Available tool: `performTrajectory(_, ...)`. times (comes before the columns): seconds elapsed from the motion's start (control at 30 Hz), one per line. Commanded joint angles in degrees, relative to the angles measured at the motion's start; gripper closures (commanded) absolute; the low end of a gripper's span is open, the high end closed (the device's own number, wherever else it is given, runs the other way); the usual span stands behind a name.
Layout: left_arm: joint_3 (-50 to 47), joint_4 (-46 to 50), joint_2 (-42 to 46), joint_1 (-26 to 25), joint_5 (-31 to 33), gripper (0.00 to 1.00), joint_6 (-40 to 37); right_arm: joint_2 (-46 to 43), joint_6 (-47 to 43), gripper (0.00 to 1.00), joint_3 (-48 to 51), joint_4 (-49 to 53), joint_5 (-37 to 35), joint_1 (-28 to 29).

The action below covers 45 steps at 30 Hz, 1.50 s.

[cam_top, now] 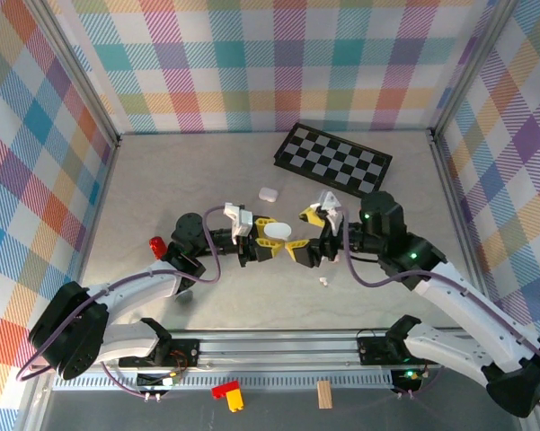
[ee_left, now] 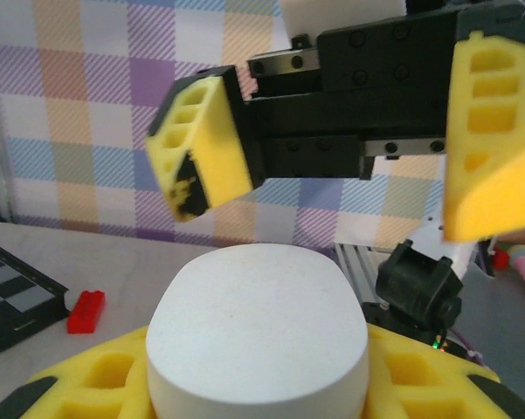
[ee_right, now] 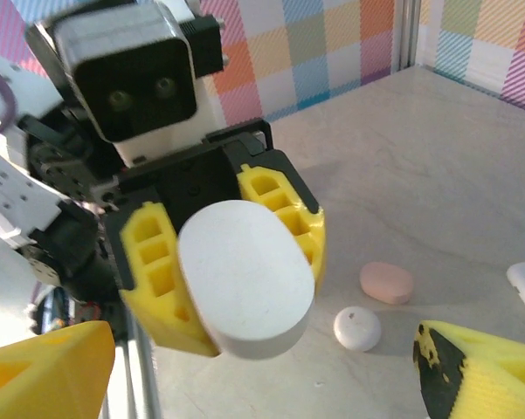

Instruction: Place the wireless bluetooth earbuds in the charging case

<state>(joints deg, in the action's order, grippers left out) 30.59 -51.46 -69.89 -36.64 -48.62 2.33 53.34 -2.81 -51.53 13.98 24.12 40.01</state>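
My left gripper [cam_top: 271, 236] is shut on a white oval charging case [cam_top: 279, 233], held closed above the table's middle. In the left wrist view the case [ee_left: 258, 336] sits between the yellow pads [ee_left: 415, 367]. My right gripper [cam_top: 304, 235] faces it, open and holding nothing, its fingers [ee_left: 201, 148] spread wide just in front of the case. From the right wrist, the held case [ee_right: 245, 275] hangs ahead of my own open fingertips [ee_right: 476, 375]. A tiny white piece [cam_top: 323, 282], perhaps an earbud, lies on the table near the right gripper. No earbud sits in either gripper.
A pink case [ee_right: 386, 282], a small round white piece [ee_right: 356, 328] and another white case [cam_top: 269, 193] lie on the table. A red block [cam_top: 158, 245] is at the left, and a checkerboard [cam_top: 332, 159] lies at the back.
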Motion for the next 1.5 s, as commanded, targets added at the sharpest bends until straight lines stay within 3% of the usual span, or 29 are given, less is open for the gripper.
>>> performTrajectory(0.0,1.4,1.14,1.05,0.17,-3.48,0.72,0.34,2.64,-5.16,0.12,-1.28,-0.61,-5.07,1.71)
performTrajectory(0.33,1.11,-0.4,0.82,0.18,-4.29,0.71,1.42,3.49,-3.26,0.19,-1.73,-2.24,-10.99,1.83)
performTrajectory(0.57,0.62,0.84,1.05,0.17,-4.79,0.71,-0.2,1.45,2.74,0.23,-0.62,-5.81,-16.07,1.74)
performTrajectory(1.03,1.67,0.22,1.51,0.17,-8.35,0.71,1.98,3.11,-2.29,0.21,-0.59,-6.23,-8.56,1.69)
performTrajectory(1.13,1.75,0.22,1.49,0.17,-9.32,0.71,2.33,4.16,-4.38,0.26,-1.45,-5.13,-9.05,1.74)
performTrajectory(1.27,1.8,0.05,1.46,0.17,-10.03,0.71,2.24,6.03,-1.08,0.41,-2.65,-4.68,-8.2,1.26)
performTrajectory(1.47,1.67,-0.36,1.49,0.17,-10.27,0.71,1.18,7.86,2.23,0.54,-3.6,-4.02,-2.51,-0.66)
